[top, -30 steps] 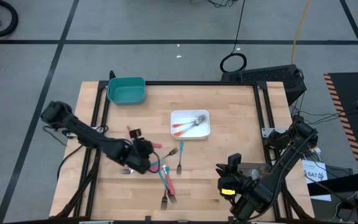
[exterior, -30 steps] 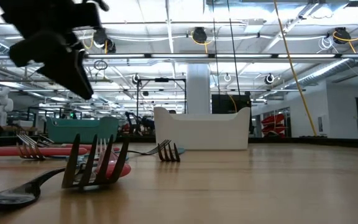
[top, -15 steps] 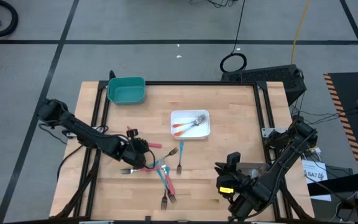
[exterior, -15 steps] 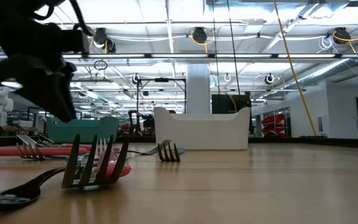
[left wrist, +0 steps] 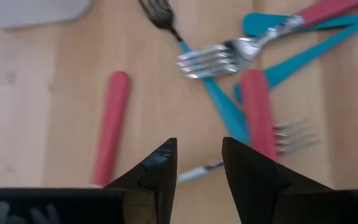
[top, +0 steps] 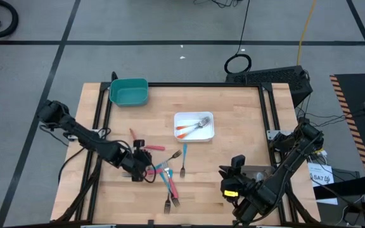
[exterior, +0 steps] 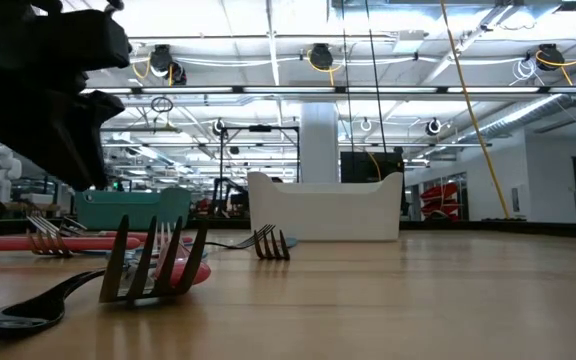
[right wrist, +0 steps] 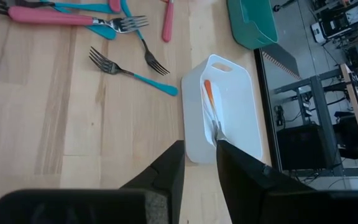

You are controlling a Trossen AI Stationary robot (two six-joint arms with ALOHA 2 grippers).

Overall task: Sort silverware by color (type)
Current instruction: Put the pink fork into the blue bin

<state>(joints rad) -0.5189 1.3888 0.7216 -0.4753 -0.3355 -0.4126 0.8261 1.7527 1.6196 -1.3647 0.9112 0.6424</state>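
Observation:
Several small forks with red, pink and teal handles lie loose in a pile point(top: 166, 174) left of the table's middle; they show in the left wrist view point(left wrist: 225, 109) and the low view point(exterior: 153, 265). Two orange-handled forks point(top: 189, 130) lie in the white tray point(top: 177, 117). My left gripper point(top: 139, 170) hangs open at the pile's left side point(left wrist: 196, 149), above a thin silver piece point(left wrist: 194, 173), with a red handle point(left wrist: 110, 124) beside it. My right gripper point(top: 236, 170) waits open near the right near corner point(right wrist: 199, 148).
A teal tray point(top: 128, 92) stands at the far left corner. One teal fork point(top: 183, 161) lies apart, right of the pile, and two more forks point(top: 171, 202) lie by the near edge. The white tray point(right wrist: 235, 106) stands mid-table. Bare wood lies right of the tray.
My left gripper has moved toward the table's near edge and a little left, coming lower, and now stands over the silver piece beside the pile. The forks have stayed where they were.

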